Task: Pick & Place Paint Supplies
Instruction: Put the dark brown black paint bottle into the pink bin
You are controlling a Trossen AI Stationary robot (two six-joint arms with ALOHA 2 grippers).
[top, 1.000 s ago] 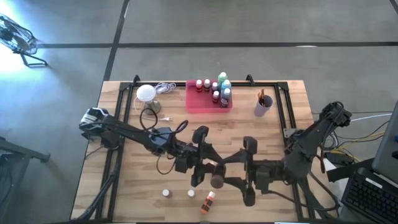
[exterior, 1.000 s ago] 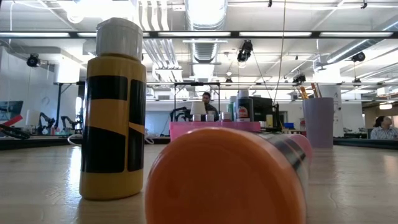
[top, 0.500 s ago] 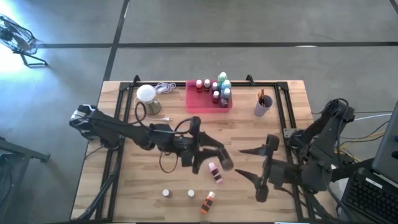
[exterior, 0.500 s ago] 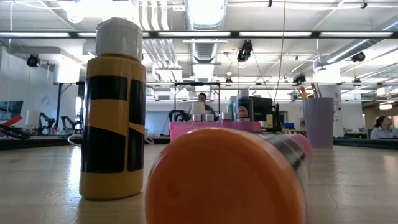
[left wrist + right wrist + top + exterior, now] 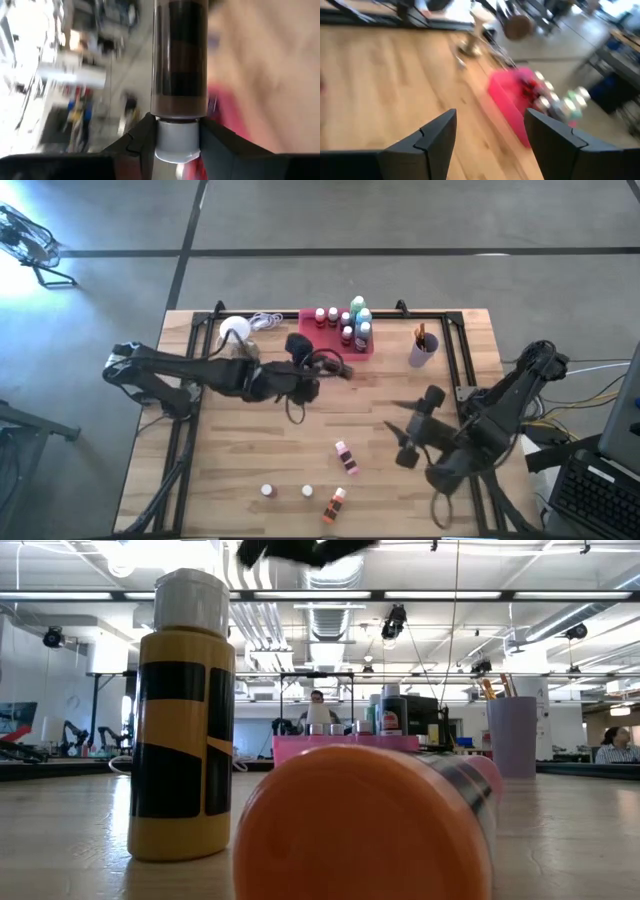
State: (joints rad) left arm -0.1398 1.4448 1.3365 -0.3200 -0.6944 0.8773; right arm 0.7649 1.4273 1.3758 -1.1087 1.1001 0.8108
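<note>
My left gripper (image 5: 335, 367) hovers at the near edge of the pink tray (image 5: 322, 346), shut on a brown bottle (image 5: 180, 55) with a white cap. My right gripper (image 5: 398, 430) hangs open over the table's right half with nothing between its fingers (image 5: 432, 137). The tray holds several upright white-capped bottles (image 5: 352, 320). A pink bottle (image 5: 345, 457) lies on its side at mid-table. Two small bottles (image 5: 267, 491) (image 5: 307, 491) stand near the front edge, and an orange bottle (image 5: 335, 502) lies beside them. My left gripper pinches the brown bottle's white cap (image 5: 176, 142) between its two fingers. The bottle's body sticks out forward past the fingertips, in line with them. The bottle is lifted clear of the table, lying roughly level.
A purple cup (image 5: 423, 348) with brushes stands at the back right. A white globe lamp (image 5: 235, 330) with its cord sits at the back left. In the low view a yellow-and-black bottle (image 5: 185, 720) and the orange bottle's base (image 5: 360, 830) fill the foreground.
Both grippers have left mid-table, where they stood close together. My left gripper has carried the brown bottle toward the far edge, up to the pink tray, turning as it went. My right gripper has drawn back toward the right edge and turned. The pink bottle lies on the table where they met.
</note>
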